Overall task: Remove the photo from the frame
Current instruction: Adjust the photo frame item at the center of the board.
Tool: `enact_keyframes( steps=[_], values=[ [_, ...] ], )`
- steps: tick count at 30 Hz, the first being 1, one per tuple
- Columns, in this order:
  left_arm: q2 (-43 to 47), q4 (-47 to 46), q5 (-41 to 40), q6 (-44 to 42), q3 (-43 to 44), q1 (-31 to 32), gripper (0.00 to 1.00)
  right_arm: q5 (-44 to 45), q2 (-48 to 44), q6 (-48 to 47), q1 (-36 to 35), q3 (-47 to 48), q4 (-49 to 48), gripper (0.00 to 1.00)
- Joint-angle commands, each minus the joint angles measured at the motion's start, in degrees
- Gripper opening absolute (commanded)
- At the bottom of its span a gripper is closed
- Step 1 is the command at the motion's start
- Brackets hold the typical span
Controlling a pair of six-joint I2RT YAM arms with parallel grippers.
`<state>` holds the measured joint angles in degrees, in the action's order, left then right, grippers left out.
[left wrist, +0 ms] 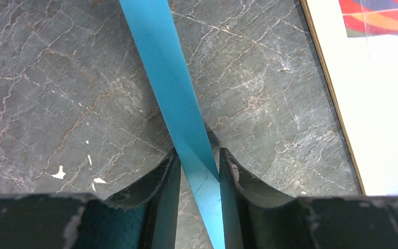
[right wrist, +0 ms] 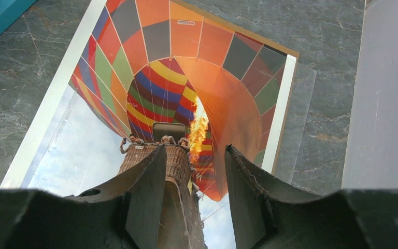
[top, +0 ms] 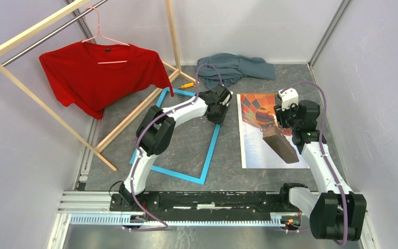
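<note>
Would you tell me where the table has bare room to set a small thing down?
Bare table lies between the frame and the photo, and on toward the base rail; more shows inside the frame. The far side is crowded: grey cloth, clothes rack, red shirt.

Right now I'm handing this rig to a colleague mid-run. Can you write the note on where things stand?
Grippers: left gripper shut on a blue rail of the frame. The right gripper is open over the photo; contact unclear.
Things: photo lies flat on the table, to the right of the frame and apart from it.
Done: photo is out of the frame.
Left: probably just release the frame and pull both arms clear.
</note>
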<state>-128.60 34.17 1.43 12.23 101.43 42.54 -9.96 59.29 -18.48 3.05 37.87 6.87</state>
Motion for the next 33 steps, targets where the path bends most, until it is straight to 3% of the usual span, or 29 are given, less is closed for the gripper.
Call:
enact_keyframes(
  steps=[1,18,24,26,29,33],
  values=[
    [0.59,-2.71,-2.98,6.85,-0.40,-0.53,0.31,0.48,-0.80,-0.59,0.16,-0.07,-2.41,0.51],
    [-0.42,-3.64,-6.18,13.91,1.60,-0.01,0.16,0.60,-0.50,-0.68,0.14,-0.07,-2.34,0.51],
    [-1.59,-4.07,-6.93,16.20,3.71,-0.09,0.16,1.15,-0.32,-0.94,0.14,-0.03,-2.35,0.51],
    [-1.93,-3.95,-6.75,16.48,4.77,-0.09,0.20,2.83,0.02,-0.83,0.20,0.33,-1.85,0.51],
    [-1.62,-3.89,-5.74,16.60,6.03,-0.09,0.33,3.80,1.03,-0.79,1.63,1.27,-0.52,0.53],
    [0.41,-3.74,-5.08,16.15,6.26,-0.09,0.47,0.18,2.95,-0.50,6.09,2.52,2.07,0.59]
  ],
)
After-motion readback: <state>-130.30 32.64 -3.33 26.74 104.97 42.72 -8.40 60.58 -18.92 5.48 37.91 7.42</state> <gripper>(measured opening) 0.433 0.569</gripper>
